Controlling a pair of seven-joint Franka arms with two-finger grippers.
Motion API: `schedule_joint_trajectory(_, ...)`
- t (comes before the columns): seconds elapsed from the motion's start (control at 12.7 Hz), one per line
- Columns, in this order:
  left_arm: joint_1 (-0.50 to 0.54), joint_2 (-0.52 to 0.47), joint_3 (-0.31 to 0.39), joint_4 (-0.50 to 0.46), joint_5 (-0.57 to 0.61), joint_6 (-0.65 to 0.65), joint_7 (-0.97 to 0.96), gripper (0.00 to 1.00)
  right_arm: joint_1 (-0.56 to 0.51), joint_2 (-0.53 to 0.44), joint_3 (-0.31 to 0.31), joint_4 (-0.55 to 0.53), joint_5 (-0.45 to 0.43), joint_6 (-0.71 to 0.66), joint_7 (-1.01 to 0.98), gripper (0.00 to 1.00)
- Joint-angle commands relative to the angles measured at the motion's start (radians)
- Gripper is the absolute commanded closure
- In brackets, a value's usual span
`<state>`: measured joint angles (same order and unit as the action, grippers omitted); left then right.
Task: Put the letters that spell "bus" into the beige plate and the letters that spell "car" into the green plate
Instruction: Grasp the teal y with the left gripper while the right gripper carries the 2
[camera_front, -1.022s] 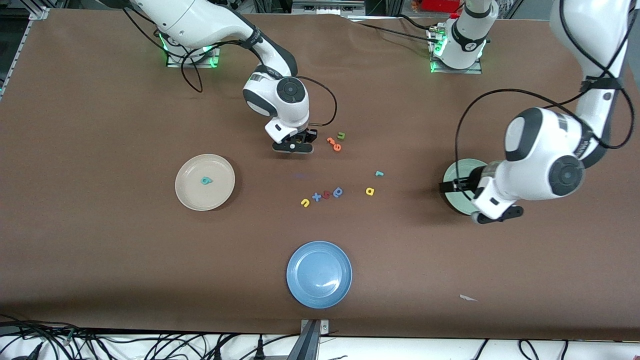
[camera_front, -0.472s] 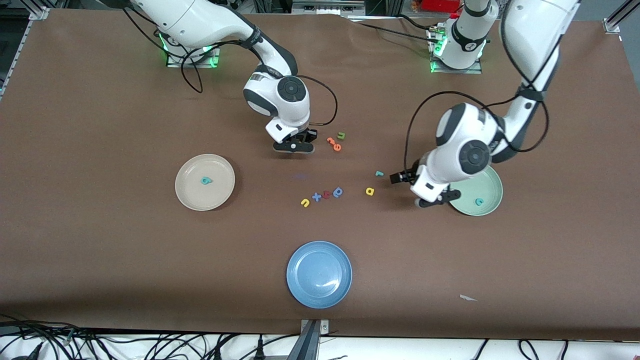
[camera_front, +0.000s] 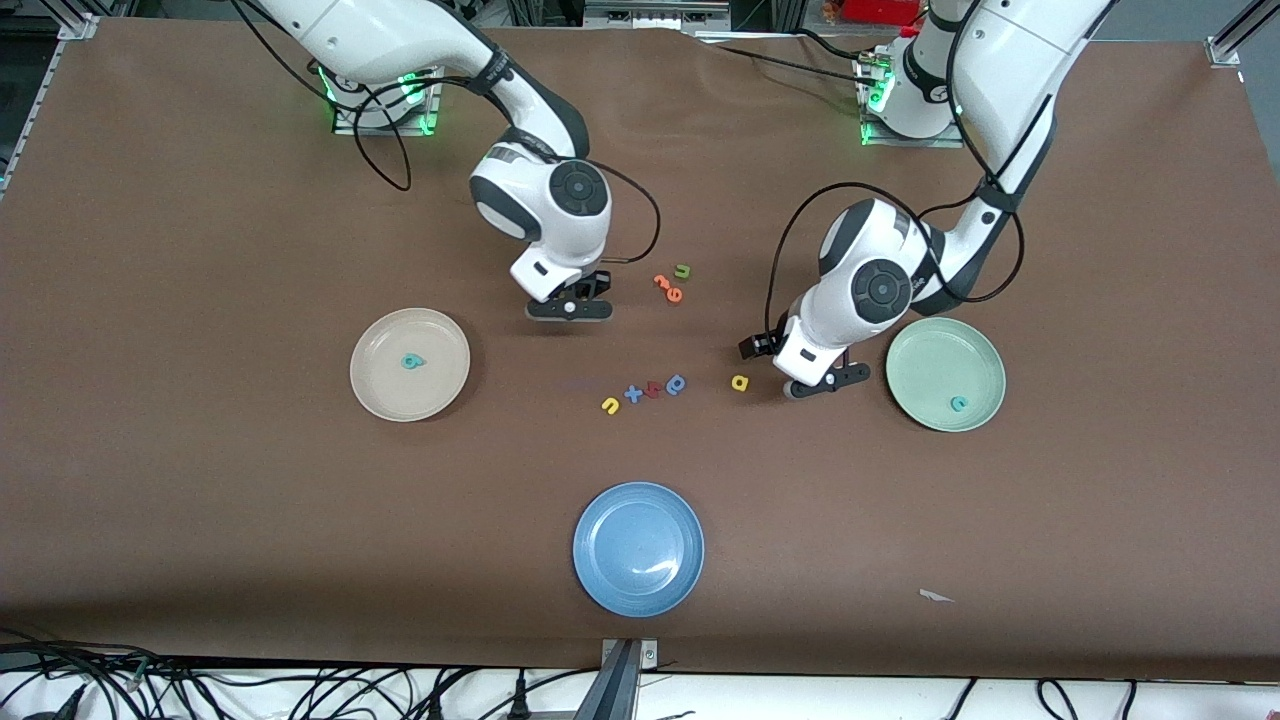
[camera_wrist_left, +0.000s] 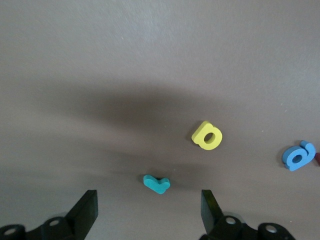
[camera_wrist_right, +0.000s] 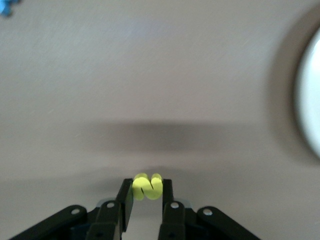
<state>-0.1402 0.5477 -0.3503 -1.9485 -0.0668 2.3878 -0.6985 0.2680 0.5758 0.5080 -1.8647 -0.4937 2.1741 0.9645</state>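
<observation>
Moved: we see the left arm swung in from over the green plate (camera_front: 945, 374) to the table between that plate and the yellow "a" (camera_front: 740, 382); the right gripper (camera_front: 570, 309) has shifted a little toward the beige plate (camera_front: 410, 364).
Left gripper (camera_front: 818, 384): fingers (camera_wrist_left: 85, 210) spread wide, holding nothing — in its wrist view the teal "r" (camera_wrist_left: 156, 183) lies on the table between them, untouched.
Right gripper: pinched shut on the yellow "s" (camera_wrist_right: 147, 186), squeezed between its fingers (camera_wrist_right: 125, 196) above bare table, with the beige plate's rim at the edge of its wrist view.
Beige plate: toward the right arm's end; we see the teal "b" (camera_front: 411, 362) lying in it.
Green plate: toward the left arm's end; the teal "c" (camera_front: 958, 404) lies in it, near the rim closest to the front camera.
Yellow "a": on the table just beside the left gripper, with the blue "a" (camera_front: 677, 384) near it.
Yellow "u" (camera_front: 610, 405): on the table at the end of a short row — blue "x" (camera_front: 633, 393), a red letter (camera_front: 653, 389), then the blue "a".
Others: the orange letters (camera_front: 668, 288) and green "u" (camera_front: 683, 271) sit together beside the right gripper; the blue plate (camera_front: 638, 548) lies nearest the front camera.
</observation>
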Motion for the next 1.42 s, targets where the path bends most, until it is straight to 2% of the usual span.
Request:
schedule_joint_trajectory(0.0, -0.033, 0.024, 0.016, 0.008, 0.106, 0.014, -0.083, 0.10, -0.099, -0.051, 0.011, -0.010, 0.001, -0.060, -0.210, 0.87)
schedule_joint_trajectory(0.16, -0.035, 0.044, 0.014, 0.014, 0.171, 0.034, -0.137, 0.10, -0.171, -0.063, 0.011, -0.017, 0.001, -0.065, -0.361, 0.87)
schedule_joint_trajectory(0.47, -0.059, 0.061, 0.016, 0.017, 0.194, 0.056, -0.173, 0.13, -0.301, -0.056, 0.011, -0.034, 0.006, -0.051, -0.627, 0.87)
schedule_joint_trajectory(0.55, -0.064, 0.066, 0.016, 0.017, 0.194, 0.056, -0.180, 0.17, -0.334, -0.051, 0.011, -0.056, 0.023, -0.028, -0.662, 0.87)
schedule_joint_trajectory(0.71, -0.070, 0.067, 0.016, 0.017, 0.196, 0.056, -0.184, 0.30, -0.364, -0.045, 0.009, -0.103, 0.037, 0.060, -0.701, 0.87)
schedule_joint_trajectory(0.86, -0.070, 0.074, 0.017, 0.017, 0.199, 0.056, -0.182, 0.33, -0.426, -0.002, 0.011, -0.140, 0.038, 0.156, -0.707, 0.84)
schedule_joint_trajectory(0.94, -0.070, 0.075, 0.017, 0.017, 0.226, 0.056, -0.183, 0.33, -0.429, 0.001, 0.012, -0.140, 0.038, 0.159, -0.707, 0.53)
schedule_joint_trajectory(1.02, -0.068, 0.075, 0.019, 0.017, 0.248, 0.056, -0.191, 0.33, -0.428, -0.004, 0.015, -0.137, 0.038, 0.158, -0.707, 0.07)
schedule_joint_trajectory(1.26, -0.068, 0.080, 0.019, 0.023, 0.252, 0.056, -0.196, 0.33, -0.427, -0.019, 0.035, -0.128, 0.038, 0.136, -0.708, 0.06)
schedule_joint_trajectory(1.34, -0.068, 0.083, 0.019, 0.025, 0.252, 0.056, -0.203, 0.35, -0.429, -0.022, 0.047, -0.111, 0.040, 0.101, -0.708, 0.06)
